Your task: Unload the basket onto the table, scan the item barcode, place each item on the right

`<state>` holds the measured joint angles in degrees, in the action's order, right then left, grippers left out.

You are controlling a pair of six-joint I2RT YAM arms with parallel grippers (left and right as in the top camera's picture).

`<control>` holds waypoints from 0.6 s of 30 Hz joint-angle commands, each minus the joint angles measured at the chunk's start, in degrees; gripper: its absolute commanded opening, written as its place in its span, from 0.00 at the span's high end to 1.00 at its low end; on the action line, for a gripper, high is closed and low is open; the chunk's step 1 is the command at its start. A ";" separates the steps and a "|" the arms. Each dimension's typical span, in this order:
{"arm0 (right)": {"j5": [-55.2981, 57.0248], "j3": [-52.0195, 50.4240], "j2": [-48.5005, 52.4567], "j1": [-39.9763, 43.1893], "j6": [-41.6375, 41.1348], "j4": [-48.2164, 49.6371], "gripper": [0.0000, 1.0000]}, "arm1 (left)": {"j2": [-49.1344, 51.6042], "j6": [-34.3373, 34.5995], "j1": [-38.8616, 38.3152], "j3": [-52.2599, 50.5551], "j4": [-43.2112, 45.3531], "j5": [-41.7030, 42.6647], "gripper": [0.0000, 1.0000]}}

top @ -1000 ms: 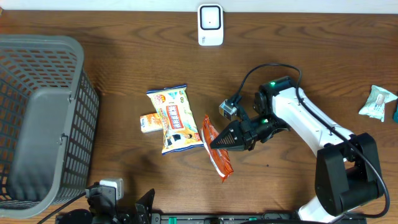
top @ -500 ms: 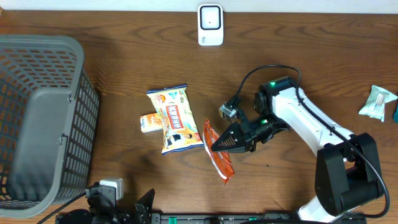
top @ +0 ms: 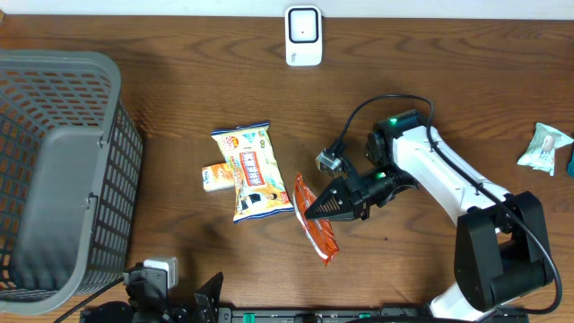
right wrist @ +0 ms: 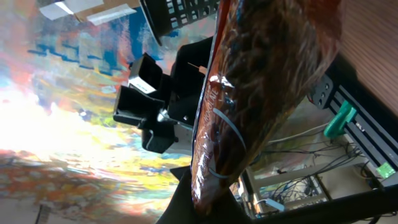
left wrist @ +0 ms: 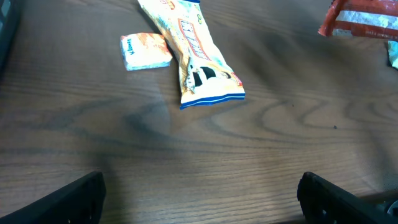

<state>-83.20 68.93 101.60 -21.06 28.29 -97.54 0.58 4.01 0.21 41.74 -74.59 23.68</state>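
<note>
My right gripper (top: 311,206) is shut on the edge of an orange snack packet (top: 317,224), which it holds tilted well above the table at centre. In the right wrist view the packet (right wrist: 261,93) fills the frame, pinched between the dark jaws of that gripper (right wrist: 208,200). No barcode shows on it. The white scanner (top: 303,36) stands at the table's far edge, well away from the packet. My left gripper (left wrist: 202,196) is open high over bare wood at the near edge, with nothing between its fingers (left wrist: 68,199).
A yellow snack bag (top: 249,172) and a small orange packet (top: 215,177) lie left of the held packet. A grey basket (top: 54,63) takes up the left side. A pale green wrapped item (top: 544,148) lies at the far right edge.
The right gripper and its orange packet have shifted only very slightly. The left gripper has not moved.
</note>
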 commanded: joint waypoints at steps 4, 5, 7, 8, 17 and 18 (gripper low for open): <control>-2.91 -0.04 -1.27 0.24 -4.07 0.00 0.99 | -0.42 -0.96 -0.24 0.26 0.00 0.07 0.02; -3.04 -0.04 -1.27 0.26 -4.07 0.00 0.99 | -0.42 -0.98 -0.24 0.26 0.00 0.07 0.02; -4.04 -0.04 -1.27 0.42 -3.50 0.07 0.99 | -0.42 -0.96 -0.24 0.26 0.00 0.07 0.02; -5.07 -0.04 -1.27 0.48 -2.10 0.07 0.99 | -0.42 -0.96 -0.24 0.26 0.00 0.07 0.02; -6.25 0.00 -1.27 1.25 -0.31 0.09 0.99 | -0.42 -0.98 -0.24 0.26 0.00 0.07 0.02; -6.25 0.00 -1.27 1.25 -0.31 0.09 0.99 | -0.42 -0.96 -0.24 0.26 0.00 0.07 0.02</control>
<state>-87.13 68.93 101.60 -20.23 26.63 -97.51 0.58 4.01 0.21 41.74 -74.59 23.66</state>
